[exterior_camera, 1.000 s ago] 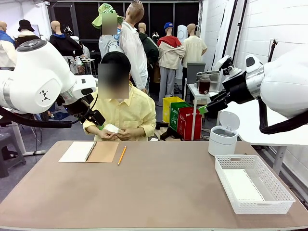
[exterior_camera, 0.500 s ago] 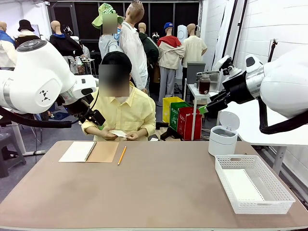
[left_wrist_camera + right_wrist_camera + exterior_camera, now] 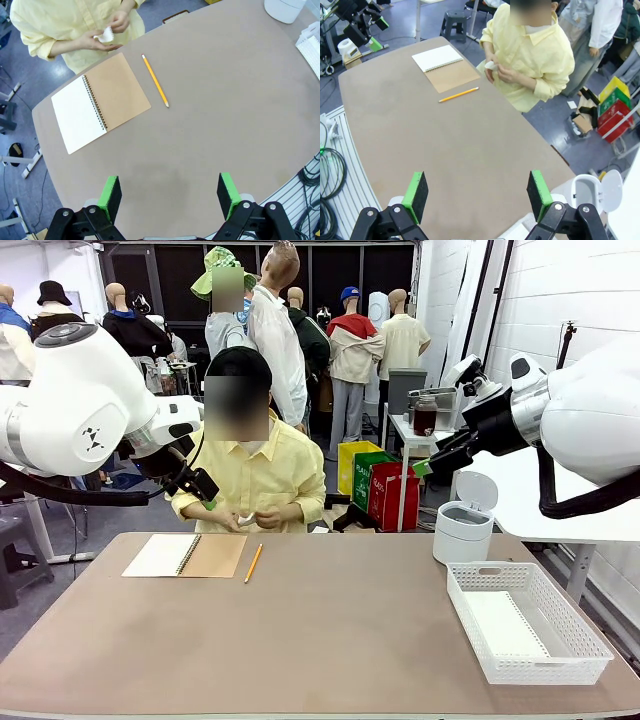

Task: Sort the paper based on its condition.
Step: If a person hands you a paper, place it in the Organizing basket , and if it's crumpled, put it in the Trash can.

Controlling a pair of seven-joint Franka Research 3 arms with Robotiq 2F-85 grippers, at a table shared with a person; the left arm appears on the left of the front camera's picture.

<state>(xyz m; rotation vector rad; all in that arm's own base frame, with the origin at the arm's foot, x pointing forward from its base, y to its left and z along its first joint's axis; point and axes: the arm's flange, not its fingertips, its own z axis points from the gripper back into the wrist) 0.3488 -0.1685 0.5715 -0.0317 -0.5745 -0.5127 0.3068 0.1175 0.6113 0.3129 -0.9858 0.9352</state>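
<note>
White paper (image 3: 243, 519), a small scrunched piece, sat between the person's hands (image 3: 256, 520) at chest height, just past the far edge of the table (image 3: 330, 640) and touching nothing on it. A flat white sheet (image 3: 505, 625) lay inside the white basket (image 3: 498, 570) at the robot's right side of the table, with a white lidded bin (image 3: 462, 525) standing just behind the basket, its lid tipped up. On the robot's left side, an open spiral notebook (image 3: 185, 555) rested near the far edge, with a yellow pencil (image 3: 253, 563) just beside it, not touching.

The left gripper (image 3: 170, 192) hung above the table with its green pads well apart and nothing between them. The right gripper (image 3: 477, 195) was likewise raised over the table, jaws spread wide and empty, well clear of the basket and of the person's paper.
</note>
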